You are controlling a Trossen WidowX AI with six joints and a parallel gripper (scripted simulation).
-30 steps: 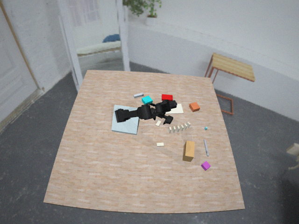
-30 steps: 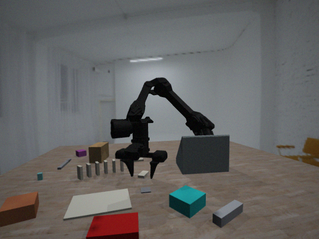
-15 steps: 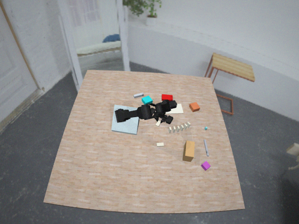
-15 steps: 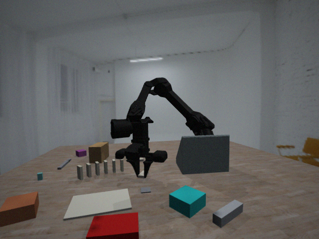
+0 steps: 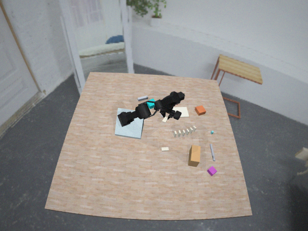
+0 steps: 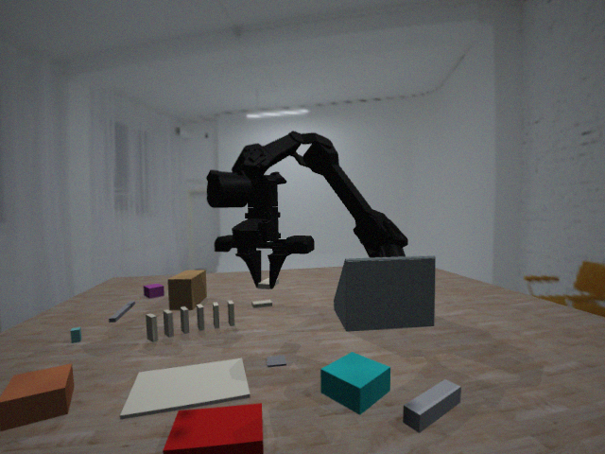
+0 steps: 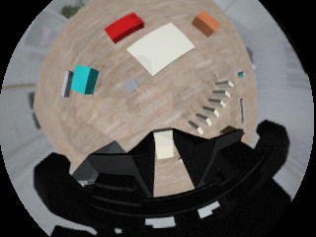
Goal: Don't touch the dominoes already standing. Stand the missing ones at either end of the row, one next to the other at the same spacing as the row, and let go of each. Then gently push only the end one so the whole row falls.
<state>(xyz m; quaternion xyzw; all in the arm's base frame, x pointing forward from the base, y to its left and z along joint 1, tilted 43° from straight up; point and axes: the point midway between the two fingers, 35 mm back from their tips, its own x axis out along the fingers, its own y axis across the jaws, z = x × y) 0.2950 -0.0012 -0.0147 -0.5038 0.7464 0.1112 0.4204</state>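
No legible markings; arm bent over frame centre, tool [image 6: 264, 278] pointing down, clamped on cream domino [image 7: 165, 145] above tabletop [image 6: 488, 352].

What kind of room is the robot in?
Probably a plain room in a home: white walls, a potted plant on a ledge, a small wooden side table, and a bed-like cushion through the doorway.

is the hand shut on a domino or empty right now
Shut on a domino. The hand hangs above the table with a cream domino pinched between its fingertips; the wrist view shows it between the fingers.
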